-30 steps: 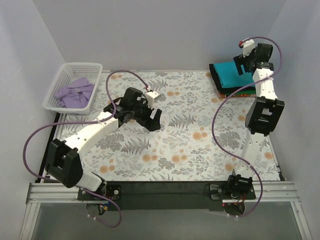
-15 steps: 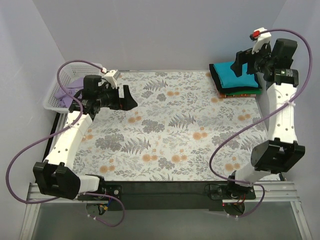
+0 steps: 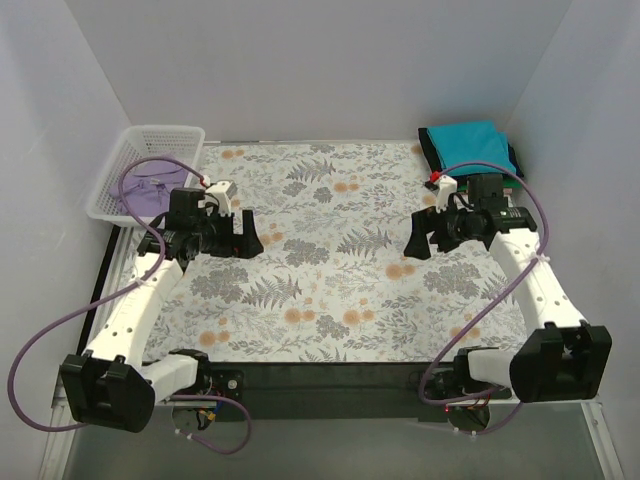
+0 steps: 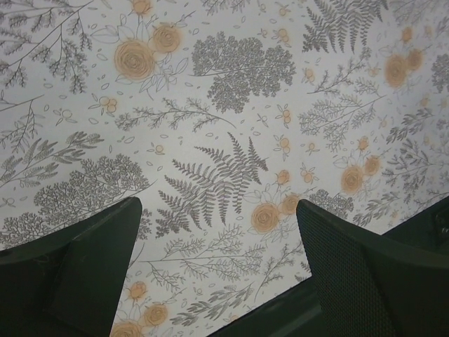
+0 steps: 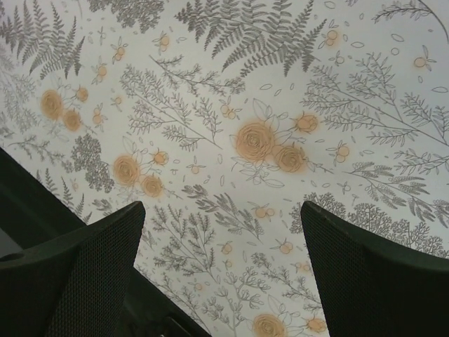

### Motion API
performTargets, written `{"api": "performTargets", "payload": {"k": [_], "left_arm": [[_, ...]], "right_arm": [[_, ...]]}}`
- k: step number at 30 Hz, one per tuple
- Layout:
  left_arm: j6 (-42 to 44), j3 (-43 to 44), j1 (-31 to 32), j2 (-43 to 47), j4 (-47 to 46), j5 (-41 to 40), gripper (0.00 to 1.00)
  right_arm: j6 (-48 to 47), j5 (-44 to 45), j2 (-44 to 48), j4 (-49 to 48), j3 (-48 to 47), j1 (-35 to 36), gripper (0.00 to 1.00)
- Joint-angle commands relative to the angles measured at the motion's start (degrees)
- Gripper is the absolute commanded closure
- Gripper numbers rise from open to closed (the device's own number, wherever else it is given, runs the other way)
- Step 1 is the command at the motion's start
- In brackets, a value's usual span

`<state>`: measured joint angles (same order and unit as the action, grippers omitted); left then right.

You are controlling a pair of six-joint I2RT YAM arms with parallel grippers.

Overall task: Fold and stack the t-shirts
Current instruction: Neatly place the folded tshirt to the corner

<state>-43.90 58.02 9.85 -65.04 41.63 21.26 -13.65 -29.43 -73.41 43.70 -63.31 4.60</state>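
A folded teal t-shirt (image 3: 467, 143) tops a stack at the table's back right, with a black edge (image 3: 427, 152) showing at its left. A lavender-purple t-shirt (image 3: 150, 187) lies crumpled in the white basket (image 3: 158, 135) at the back left. My left gripper (image 3: 246, 235) is open and empty over the floral cloth, just right of the basket. My right gripper (image 3: 420, 237) is open and empty over the cloth, in front of the stack. Both wrist views show only floral cloth between the open fingers (image 4: 84, 267) (image 5: 372, 274).
The floral table cloth (image 3: 330, 270) covers the table. The right arm's link (image 3: 510, 215) partly hides the stack's front. White walls close in on three sides. A black bar (image 3: 330, 375) runs along the near edge.
My right gripper moved from above the teal stack to over the cloth in front of it. My left gripper swung from mid-table to the basket, then shifted slightly toward the front.
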Motion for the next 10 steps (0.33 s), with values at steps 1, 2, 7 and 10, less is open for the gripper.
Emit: {"api": "performTargets", "payload": {"k": [1,2,7,10], "left_arm": [[0.2,-2.0,-0.6,2.4,-0.2,-3.2,0.07],[0.0,-2.2,-0.7,2.1,-0.2,-3.3,0.07],[-0.6,-2.6,-1.6,1.5,0.0,-4.0,0.07],[-1.3,-1.3,-1.9,0.4,0.8,-4.2,0.07]], "right_arm": [[1.4,-0.7,6.2,-1.2,2.0,0.6,0.02],[1.3,0.0,7.7,-1.3,2.7,0.7,0.02],[1.5,-1.6,10.4,-1.9,4.6,0.6,0.02],[1.8,-1.2,11.2,-3.0,5.6,0.6,0.02]]}}
